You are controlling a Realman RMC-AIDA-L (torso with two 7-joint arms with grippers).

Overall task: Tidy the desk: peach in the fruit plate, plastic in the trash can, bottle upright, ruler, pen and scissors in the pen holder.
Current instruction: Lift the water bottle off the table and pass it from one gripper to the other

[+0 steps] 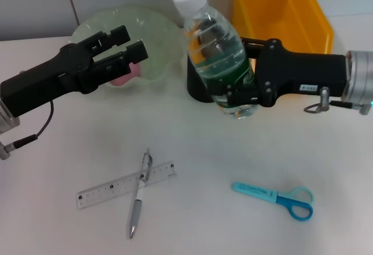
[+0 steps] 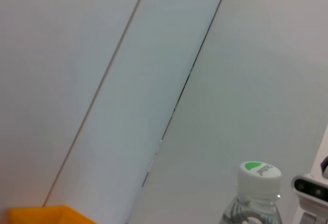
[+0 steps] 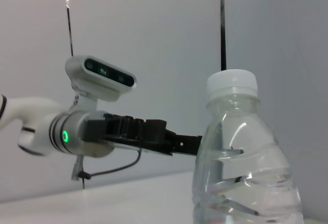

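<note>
Right now I am holding the clear plastic water bottle with the white-and-green cap (image 1: 217, 51) upright in the right end effector (image 1: 240, 75), whose black fingers are clamping its lower body near the far middle of the white tabletop (image 1: 233, 150); I am judging that its base is well above the surface. The left end effector (image 1: 129, 48) is hovering with its fingers widely parted and gripping nothing, above the pale green translucent fruit plate (image 1: 157, 27), where a pink shape that I am taking for the peach (image 1: 125, 79) is already sitting. So the peach step is looking done and the bottle step is still under way. I am seeing no loose plastic on the tabletop. Waiting near me are the clear plastic ruler (image 1: 111, 188), the silver pen (image 1: 139, 194) lying crossed over it, and the blue-handled scissors with a light blue sheath (image 1: 277, 196), well apart to the right. The dark pen holder (image 1: 197, 80) is standing just behind the bottle, mostly hidden, with the yellow plastic bin (image 1: 280, 10) beyond. The near half is offering open room, but the bottle is crowding the holder's mouth.
</note>
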